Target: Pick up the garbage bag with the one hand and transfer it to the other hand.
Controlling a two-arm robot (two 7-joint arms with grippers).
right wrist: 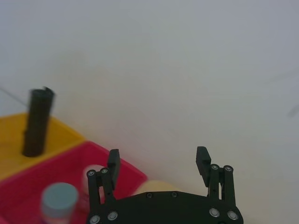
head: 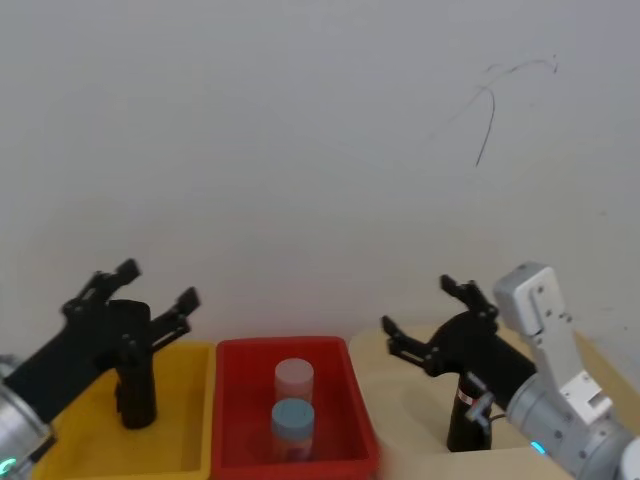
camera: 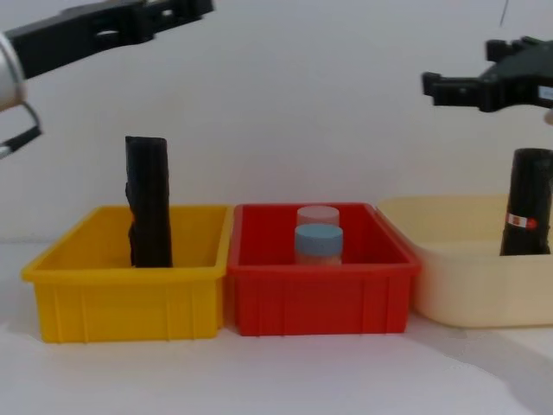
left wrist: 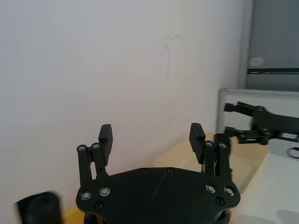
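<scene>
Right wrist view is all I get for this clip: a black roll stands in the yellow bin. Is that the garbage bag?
Observer: Yes. The chest view shows the garbage bag, with no label band, standing in the yellow bin on the robot's left.
Operator: Is anything holding it?
Observer: No. The left gripper hangs above it, jaws open, apart from it.
Operator: And the right arm?
Observer: The right gripper sits high over the cream bin, jaws open.

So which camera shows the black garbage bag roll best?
The chest view: the garbage bag stands upright in the yellow bin. The head view catches it partly behind the left pincer.
</scene>
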